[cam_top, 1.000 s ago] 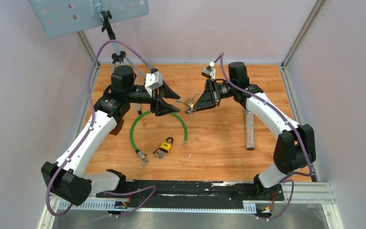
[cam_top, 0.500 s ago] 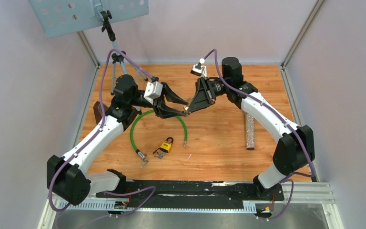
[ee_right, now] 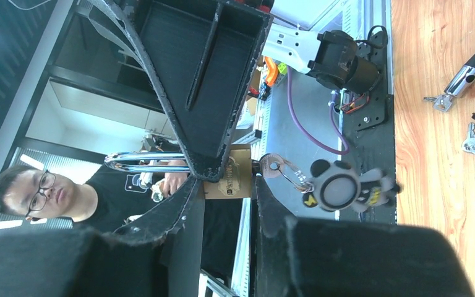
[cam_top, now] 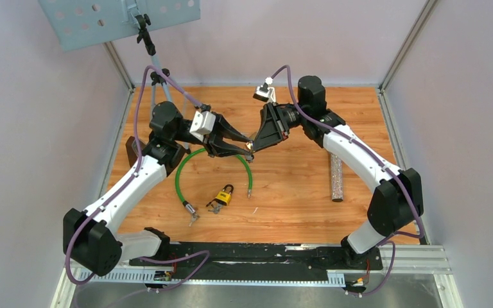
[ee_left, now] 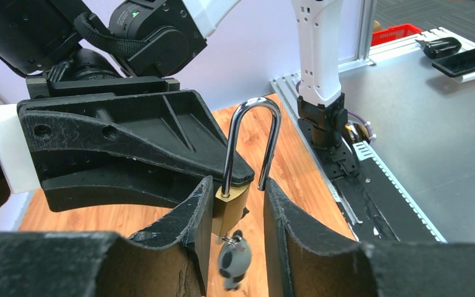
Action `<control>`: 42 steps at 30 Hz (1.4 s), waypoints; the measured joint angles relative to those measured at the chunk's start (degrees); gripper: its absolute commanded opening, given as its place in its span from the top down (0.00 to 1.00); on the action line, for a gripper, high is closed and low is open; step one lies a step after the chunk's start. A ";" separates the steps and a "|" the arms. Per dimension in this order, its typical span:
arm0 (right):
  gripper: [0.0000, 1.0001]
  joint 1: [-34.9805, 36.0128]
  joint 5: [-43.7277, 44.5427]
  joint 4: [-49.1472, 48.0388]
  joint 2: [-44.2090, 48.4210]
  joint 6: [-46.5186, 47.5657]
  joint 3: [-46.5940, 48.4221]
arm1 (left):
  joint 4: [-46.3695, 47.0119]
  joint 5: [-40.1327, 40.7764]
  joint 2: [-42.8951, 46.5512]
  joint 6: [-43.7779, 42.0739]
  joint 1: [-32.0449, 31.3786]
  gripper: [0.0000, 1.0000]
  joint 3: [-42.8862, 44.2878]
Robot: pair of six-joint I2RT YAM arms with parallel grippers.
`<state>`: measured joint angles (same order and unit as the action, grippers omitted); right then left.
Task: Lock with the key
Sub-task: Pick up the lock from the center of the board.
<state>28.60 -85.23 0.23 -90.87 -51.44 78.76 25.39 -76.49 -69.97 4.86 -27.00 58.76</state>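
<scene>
A brass padlock [ee_right: 230, 179] hangs in the air over the table's middle, my right gripper [ee_right: 226, 185] shut on its body. Its steel shackle [ee_left: 252, 142] stands open, the free leg outside the body. A key [ee_right: 272, 166] sits in the lock's bottom with a panda charm [ee_right: 340, 189] dangling from it. My left gripper [ee_left: 238, 184] straddles the padlock [ee_left: 232, 207], jaws apart: one finger [ee_left: 192, 223] lies against the brass, the other [ee_left: 284, 229] stands beside the shackle's free leg. From above, both grippers [cam_top: 249, 144] meet tip to tip.
On the wooden table lie a yellow padlock [cam_top: 224, 194] with loose keys [cam_top: 213, 206], a green cable lock [cam_top: 181, 168] curved around them, and a glittery cylinder [cam_top: 337, 174] at the right. A tripod [cam_top: 157, 77] stands at the back left.
My left gripper has come in around the padlock held by the right gripper, and its jaws have narrowed. Both arms have risen slightly.
</scene>
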 measured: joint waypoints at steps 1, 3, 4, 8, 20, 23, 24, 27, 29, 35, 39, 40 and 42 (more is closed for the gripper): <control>0.98 0.04 -0.17 -1.07 0.00 -0.90 -0.09 | 0.28 -0.09 0.00 0.09 0.00 0.66 0.00; 0.98 0.11 -0.37 -2.67 0.00 -2.32 -0.26 | 0.79 -0.22 0.00 0.46 0.00 0.51 0.00; 0.98 0.15 -0.46 -3.74 0.00 -3.10 -0.46 | 1.07 -0.35 0.00 0.72 0.00 0.47 0.00; 0.98 0.68 -0.83 -7.28 0.00 -4.96 -0.76 | 0.42 -1.07 -0.04 1.95 -0.02 0.31 0.00; 0.98 1.66 -1.44 -9.64 0.00 -6.21 -1.14 | -3.37 -1.42 0.35 0.46 -0.02 0.68 0.00; 0.99 1.95 -1.70 -9.64 0.00 -6.27 -1.16 | -3.52 -1.27 0.37 0.35 0.00 0.88 0.00; 0.98 2.05 -1.86 -9.62 0.00 -6.58 -1.16 | -3.58 -1.73 0.46 0.02 -0.02 0.98 0.00; 0.93 2.08 -2.40 -9.62 0.00 -7.26 -1.16 | -3.74 -2.36 0.59 -0.39 -0.02 1.00 0.02; 0.81 2.10 -2.51 -9.62 0.00 -7.48 -1.16 | -3.76 -2.56 0.66 -0.44 -0.02 1.00 0.02; 0.41 1.20 -0.68 -9.53 0.24 -6.40 -1.97 | -6.05 -0.24 0.90 -1.01 -0.02 1.00 0.02; 0.33 -2.14 2.82 -8.59 2.21 -3.54 -4.39 | -9.27 5.60 1.53 -3.08 -0.02 1.00 -0.04; 0.32 -3.58 3.41 -8.20 3.06 -2.86 -5.09 | -9.81 7.32 2.05 -3.82 -0.02 1.00 -0.31; 0.32 -6.88 4.46 -7.58 4.96 -1.66 -6.47 | -10.69 9.90 3.26 -4.87 0.00 1.00 -0.90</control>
<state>21.71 -80.77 -7.35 -85.91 -53.10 72.29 14.70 -66.59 -66.72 -0.01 -27.00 57.87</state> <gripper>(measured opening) 0.670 0.040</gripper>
